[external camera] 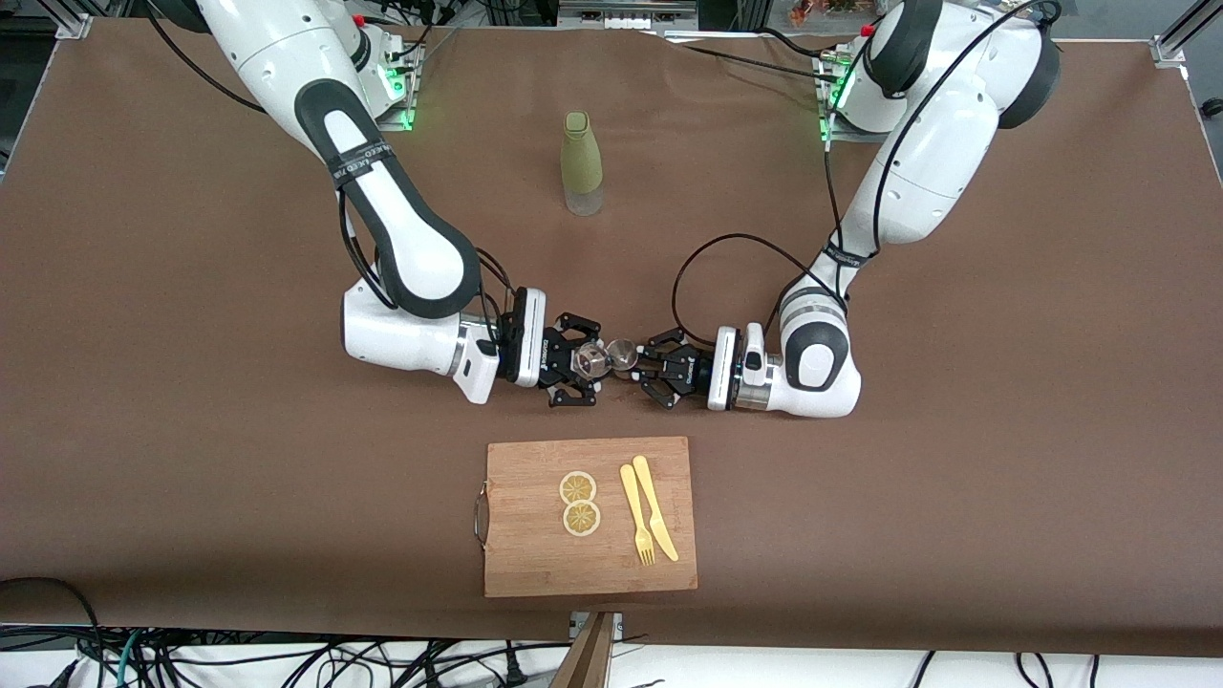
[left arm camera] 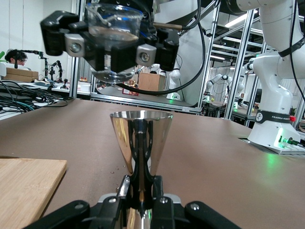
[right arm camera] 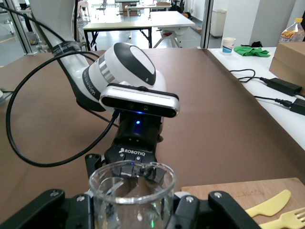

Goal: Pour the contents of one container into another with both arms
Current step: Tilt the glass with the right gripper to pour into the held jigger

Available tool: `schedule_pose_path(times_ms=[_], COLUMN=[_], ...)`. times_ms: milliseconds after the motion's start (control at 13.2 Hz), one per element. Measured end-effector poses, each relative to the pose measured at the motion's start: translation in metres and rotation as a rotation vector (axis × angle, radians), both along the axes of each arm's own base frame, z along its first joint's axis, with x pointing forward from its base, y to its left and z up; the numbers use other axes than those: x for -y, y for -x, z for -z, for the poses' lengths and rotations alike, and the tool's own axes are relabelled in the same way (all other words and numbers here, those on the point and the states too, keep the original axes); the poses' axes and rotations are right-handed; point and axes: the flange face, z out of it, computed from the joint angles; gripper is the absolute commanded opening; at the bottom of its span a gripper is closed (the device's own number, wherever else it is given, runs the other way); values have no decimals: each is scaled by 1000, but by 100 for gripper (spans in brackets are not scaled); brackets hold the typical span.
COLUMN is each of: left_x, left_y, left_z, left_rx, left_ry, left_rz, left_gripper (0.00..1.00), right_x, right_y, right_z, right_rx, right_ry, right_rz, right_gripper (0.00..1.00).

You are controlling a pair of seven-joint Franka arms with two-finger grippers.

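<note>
Jigger (left arm camera: pixel 141 143) base hidden in left end effector (external camera: pixel 638 364)'s grip; glass cup (external camera: pixel 587 360) in right end effector (external camera: pixel 585 363)'s.

Bright even overhead light, soft shadows, sharp

White arms (external camera: pixel 411 239) (black bands); black grippers (external camera: pixel 571 361)

Robotics lab: aluminium framing (left arm camera: pixel 240 57), cables (external camera: pixel 287 664).
</note>
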Motion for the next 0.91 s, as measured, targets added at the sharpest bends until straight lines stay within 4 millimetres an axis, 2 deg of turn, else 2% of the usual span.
schedule_pose_path(times_ms=[378,908], left_x=[8,9], left_y=[-2,-3], left_z=[4,4], left_rx=[12,15], left_ry=[-11,-12], left_rz=[-3,-4], left_gripper=[0,0], right_x=[3,-15], right_y=[6,17], right_z=[1,-4], right_rx=[31,58], right_ry=[60,175], right_rz=[-17,-60], right_gripper=[3,2])
